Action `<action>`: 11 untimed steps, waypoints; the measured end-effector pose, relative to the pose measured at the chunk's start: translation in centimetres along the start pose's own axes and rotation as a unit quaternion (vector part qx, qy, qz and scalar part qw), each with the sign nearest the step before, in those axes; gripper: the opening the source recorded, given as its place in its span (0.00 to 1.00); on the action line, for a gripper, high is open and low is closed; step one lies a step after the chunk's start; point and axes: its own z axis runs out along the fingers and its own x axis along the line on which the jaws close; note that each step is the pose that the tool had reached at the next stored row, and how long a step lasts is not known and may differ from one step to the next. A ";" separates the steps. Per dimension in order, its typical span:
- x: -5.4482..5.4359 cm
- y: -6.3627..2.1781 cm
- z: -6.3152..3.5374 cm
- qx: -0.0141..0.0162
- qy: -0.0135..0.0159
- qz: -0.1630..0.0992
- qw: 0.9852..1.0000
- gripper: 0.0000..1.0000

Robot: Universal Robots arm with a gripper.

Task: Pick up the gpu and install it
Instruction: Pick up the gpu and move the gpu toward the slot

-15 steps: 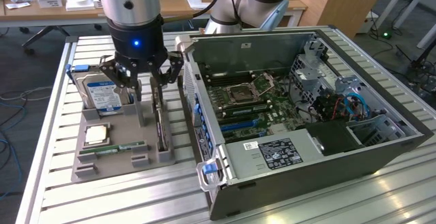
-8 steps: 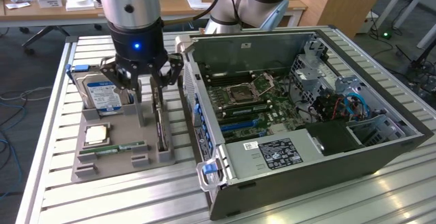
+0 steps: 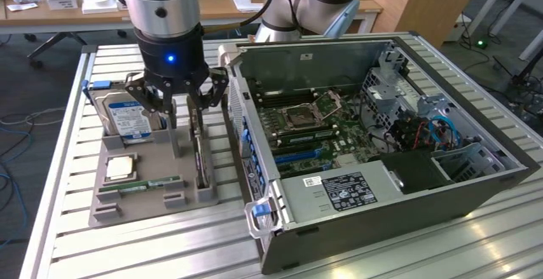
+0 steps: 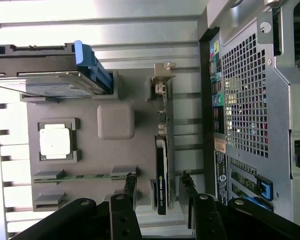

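The gpu (image 3: 201,158) is a thin dark card standing on edge in the right-hand slot of the grey parts tray (image 3: 152,206). In the wrist view the gpu (image 4: 162,150) runs lengthwise, with its silver bracket (image 4: 162,75) at the far end. My gripper (image 3: 188,115) hangs low over the card's near end. It is open, and the gripper (image 4: 159,187) has one fingertip on each side of the card. A small gap shows between each fingertip (image 4: 130,185) and the card. Nothing is held.
The tray also holds a hard drive (image 3: 127,117), a CPU (image 3: 121,166) and a green RAM stick (image 3: 140,185). The open PC case (image 3: 373,139) stands close on the exterior view's right of the tray. Its motherboard (image 3: 322,126) is exposed, and its rear panel (image 4: 245,100) is near the card.
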 end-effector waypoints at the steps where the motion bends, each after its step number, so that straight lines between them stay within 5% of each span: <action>1: 0.0 0.00 0.00 0.000 0.000 0.000 1.000 0.47; 11: 0.0 -0.04 0.72 0.000 0.000 0.000 1.000 0.47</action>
